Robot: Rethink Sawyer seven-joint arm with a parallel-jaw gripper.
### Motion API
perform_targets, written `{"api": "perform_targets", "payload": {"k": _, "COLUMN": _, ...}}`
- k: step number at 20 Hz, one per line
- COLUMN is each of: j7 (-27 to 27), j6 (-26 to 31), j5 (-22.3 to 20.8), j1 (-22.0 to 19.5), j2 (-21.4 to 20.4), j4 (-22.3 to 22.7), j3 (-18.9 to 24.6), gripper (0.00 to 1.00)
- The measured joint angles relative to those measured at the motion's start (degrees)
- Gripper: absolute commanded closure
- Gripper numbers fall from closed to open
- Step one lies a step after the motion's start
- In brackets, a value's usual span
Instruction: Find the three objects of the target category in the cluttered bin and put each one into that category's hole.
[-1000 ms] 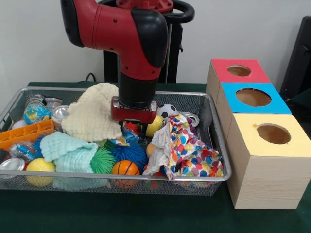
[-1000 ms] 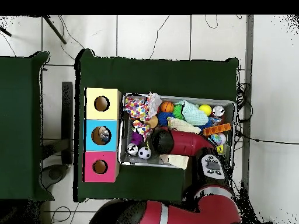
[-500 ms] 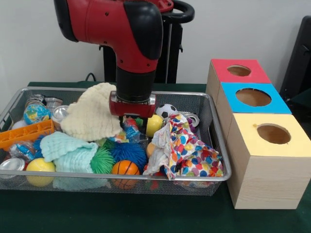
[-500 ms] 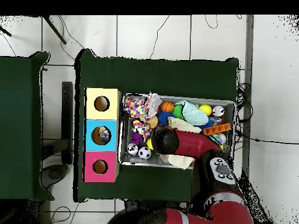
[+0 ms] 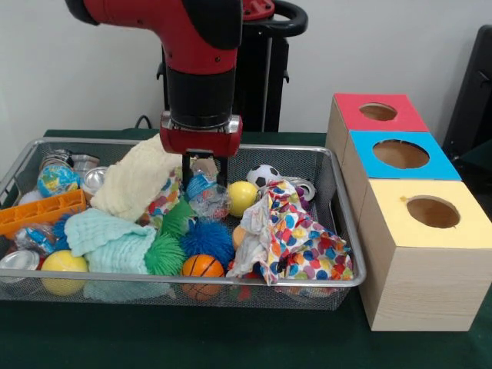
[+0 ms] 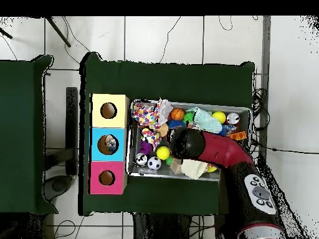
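In the front view my gripper hangs just above the middle of the wire bin. It is partly open around a crumpled clear packet with blue and red print, which dangles below the fingers over the clutter. To the right stand three boxes with holes on top: red, blue and yellow. From overhead the red arm covers the gripper and the packet; the yellow, blue and red boxes line the bin's left side.
A cream cloth, mint cloth and spotted cloth lie in the bin. Among them are a yellow ball, soccer ball, basketball, spiky balls, several cans and an orange tray.
The arm has risen and shifted slightly left, lifting the crumpled packet out of the clutter. The cream cloth has slumped down to the left.
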Motion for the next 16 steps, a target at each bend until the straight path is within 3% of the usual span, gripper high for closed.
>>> {"api": "perform_targets", "payload": {"k": 16, "j7": 0.0, "j6": 2.1, "j5": 4.3, "j1": 4.3, "j2": -10.6, "j4": -0.2, "j3": 0.2, "gripper": 1.0}}
